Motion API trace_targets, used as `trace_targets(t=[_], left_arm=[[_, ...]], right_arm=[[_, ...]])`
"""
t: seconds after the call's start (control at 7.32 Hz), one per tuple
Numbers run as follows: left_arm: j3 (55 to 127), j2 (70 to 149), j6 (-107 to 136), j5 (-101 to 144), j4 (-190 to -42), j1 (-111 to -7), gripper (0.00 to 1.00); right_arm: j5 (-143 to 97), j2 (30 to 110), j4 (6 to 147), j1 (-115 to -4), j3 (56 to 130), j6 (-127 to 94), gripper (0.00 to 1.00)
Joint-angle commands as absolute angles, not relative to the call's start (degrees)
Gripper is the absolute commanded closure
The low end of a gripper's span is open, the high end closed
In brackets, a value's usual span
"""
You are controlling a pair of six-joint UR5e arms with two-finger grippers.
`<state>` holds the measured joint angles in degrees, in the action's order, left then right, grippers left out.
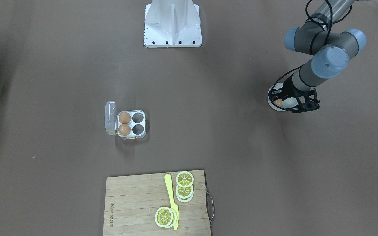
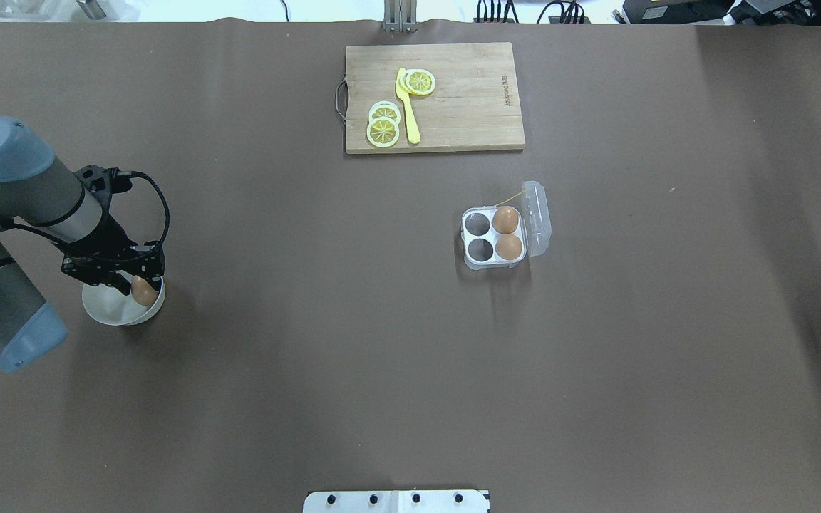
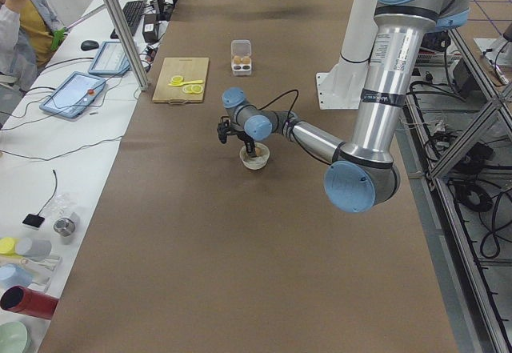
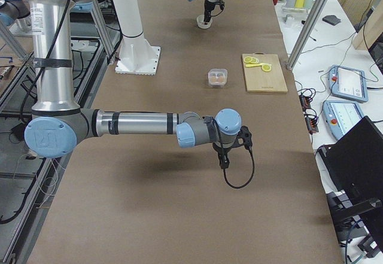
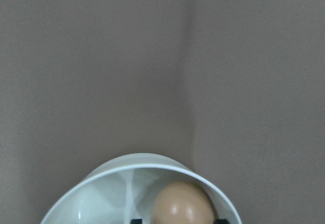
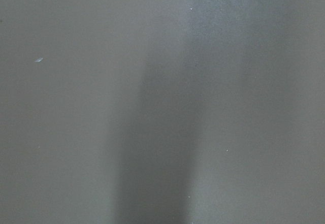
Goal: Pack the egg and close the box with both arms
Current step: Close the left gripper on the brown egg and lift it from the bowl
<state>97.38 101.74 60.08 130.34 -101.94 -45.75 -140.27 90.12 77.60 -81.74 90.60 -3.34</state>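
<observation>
Straddling egg (image 5: 182, 203) in white bowl (image 2: 97, 313), left gripper (image 2: 138, 288) jaws flank it; grip unconfirmed. Risk: weak pinch could drop egg, hard pinch could crack shell. Farther, box (image 2: 494, 239) at 3 o'clock, lid (image 2: 537, 217) open, 9 o'clock cells (image 2: 477, 223) empty. Opening of right gripper (image 4: 223, 159): cannot tell.

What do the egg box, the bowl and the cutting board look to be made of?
Box: white plastic tray, thin clear plastic lid, glossy; the table shows through its lid. Bowl: white, smooth, slight sheen; ceramic or plastic, cannot tell. Cutting board: pale wood or bamboo, matt, with visible plank seams.

brown table (image 2: 311, 356), box (image 2: 494, 237), white bowl (image 2: 106, 311), cutting board (image 2: 467, 107)
</observation>
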Motion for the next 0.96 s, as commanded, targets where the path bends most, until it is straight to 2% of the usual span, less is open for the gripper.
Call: trace_targets(t=[0.0, 0.82], left_arm=[[97.6, 102.1, 60.2, 130.4, -102.0, -45.6, 1.00], [105.4, 102.0, 51.2, 130.8, -99.5, -49.8, 1.00]], right_arm=[[-140.3, 89.9, 77.5, -81.7, 90.6, -3.3, 0.00], [-140.2, 89.6, 77.5, -81.7, 91.1, -3.3, 0.00]])
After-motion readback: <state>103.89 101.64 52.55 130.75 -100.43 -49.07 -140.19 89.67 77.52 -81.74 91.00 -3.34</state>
